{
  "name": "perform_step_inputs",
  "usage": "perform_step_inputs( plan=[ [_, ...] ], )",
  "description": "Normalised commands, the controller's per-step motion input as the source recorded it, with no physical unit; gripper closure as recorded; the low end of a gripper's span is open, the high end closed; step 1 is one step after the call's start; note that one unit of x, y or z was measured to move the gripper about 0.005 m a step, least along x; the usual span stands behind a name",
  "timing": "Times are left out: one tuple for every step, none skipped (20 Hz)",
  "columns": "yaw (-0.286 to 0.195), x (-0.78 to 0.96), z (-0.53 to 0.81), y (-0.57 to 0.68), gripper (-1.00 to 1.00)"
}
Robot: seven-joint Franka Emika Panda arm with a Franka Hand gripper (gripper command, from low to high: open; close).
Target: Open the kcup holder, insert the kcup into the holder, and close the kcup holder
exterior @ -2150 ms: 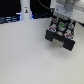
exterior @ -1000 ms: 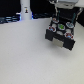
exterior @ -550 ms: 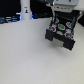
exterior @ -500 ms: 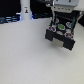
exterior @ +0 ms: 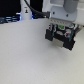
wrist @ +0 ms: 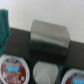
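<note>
Black, the kcup holder (exterior: 61, 36) is seen on the pale worktop (exterior: 30, 57), far right, the pincer (exterior: 62, 25) directly above; its spread cannot be told.

both views soft and blurred, evenly lit, with blue glow at the exterior view's far edge

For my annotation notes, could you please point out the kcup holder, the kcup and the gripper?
kcup holder (exterior: 61, 39): exterior view, black front face.
kcup (exterior: 61, 27): exterior view, green top.
gripper (exterior: 60, 24): exterior view, between the fingertips, above the holder.
</note>
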Motion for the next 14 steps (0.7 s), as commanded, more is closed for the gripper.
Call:
perform_step_inputs(
  plan=[
    [0.067, 0.16, -0.22, 0.06, -1.0],
    [0.078, 0.07, -0.2, 0.14, -1.0],
    [0.103, 0.0, -0.19, 0.21, -1.0],
    [0.163, -0.13, -0.28, 0.24, -1.0],
    [0.187, -0.18, -0.27, 0.22, -1.0],
    [0.213, -0.22, -0.24, 0.2, -1.0],
    [0.232, -0.18, -0.18, 0.16, -1.0],
    [0.238, -0.16, -0.15, 0.16, -1.0],
    [0.232, -0.16, -0.14, 0.17, -1.0],
    [0.224, -0.16, -0.13, 0.2, -1.0],
    [0.211, -0.16, -0.14, 0.23, -1.0],
    [0.191, -0.21, -0.12, 0.26, -1.0],
    [0.166, -0.26, -0.1, 0.3, -1.0],
    [0.165, -0.29, -0.1, 0.3, -1.0]
  ],
)
